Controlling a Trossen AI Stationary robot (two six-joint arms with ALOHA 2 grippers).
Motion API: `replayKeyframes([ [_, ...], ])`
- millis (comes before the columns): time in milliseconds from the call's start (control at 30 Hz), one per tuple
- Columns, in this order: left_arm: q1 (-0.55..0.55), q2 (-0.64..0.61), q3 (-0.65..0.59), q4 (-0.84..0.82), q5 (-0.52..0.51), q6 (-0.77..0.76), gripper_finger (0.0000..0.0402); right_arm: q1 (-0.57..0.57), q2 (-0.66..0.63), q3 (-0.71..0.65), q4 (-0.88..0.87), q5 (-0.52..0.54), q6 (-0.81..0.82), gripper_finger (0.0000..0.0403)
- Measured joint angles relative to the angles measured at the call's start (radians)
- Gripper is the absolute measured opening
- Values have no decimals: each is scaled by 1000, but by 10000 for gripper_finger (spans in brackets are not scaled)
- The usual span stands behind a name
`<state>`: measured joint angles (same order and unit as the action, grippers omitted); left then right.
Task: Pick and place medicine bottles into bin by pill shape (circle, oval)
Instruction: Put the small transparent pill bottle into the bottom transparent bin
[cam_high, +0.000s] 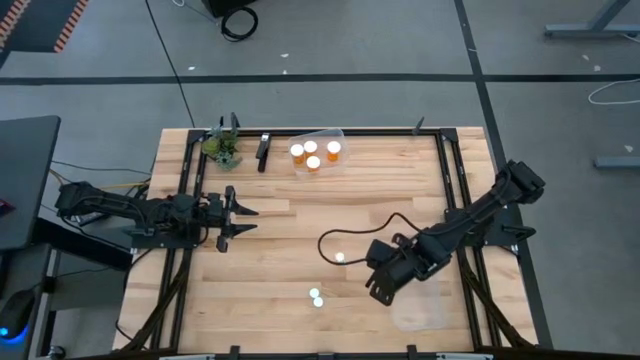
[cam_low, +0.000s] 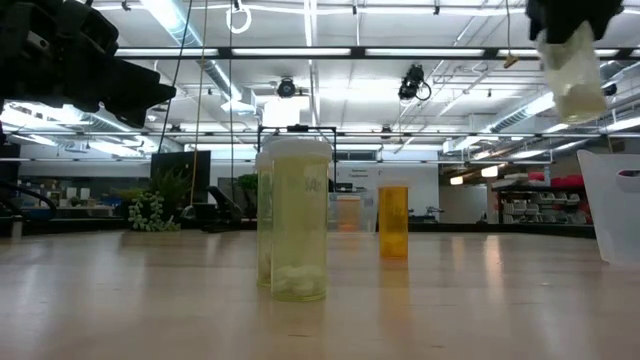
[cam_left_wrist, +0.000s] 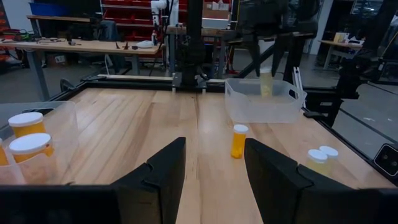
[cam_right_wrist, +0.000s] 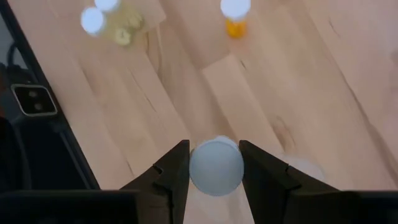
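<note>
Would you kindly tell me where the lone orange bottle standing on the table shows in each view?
High: orange bottle, a white cap near the table's middle.
Low: just right of picture centre, standing upright.
Left wrist: picture centre, above the gap between the fingers.
Right wrist: at the picture's top edge, cap toward the camera.
Shared landmark: the pale pair, standing close by.

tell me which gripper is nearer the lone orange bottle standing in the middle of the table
Right. The right gripper sits just beside the orange bottle, holding a pale bottle raised above the table. The left gripper waits open, farther off toward the table's left side.
</note>
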<state>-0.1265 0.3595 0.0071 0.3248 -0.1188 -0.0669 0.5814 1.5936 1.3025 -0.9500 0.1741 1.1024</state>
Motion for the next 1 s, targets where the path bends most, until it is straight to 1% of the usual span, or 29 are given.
replayKeyframes([
  [367,0,0,0,0,0,0,172,80,0,0,-180,8,211,138],
  [500,0,0,0,0,0,0,172,109,0,-1,-216,40,268,138],
  [767,0,0,0,0,0,0,172,151,2,-80,-191,31,365,138],
  [1000,0,0,0,0,0,0,172,177,2,-161,-117,27,434,138],
])
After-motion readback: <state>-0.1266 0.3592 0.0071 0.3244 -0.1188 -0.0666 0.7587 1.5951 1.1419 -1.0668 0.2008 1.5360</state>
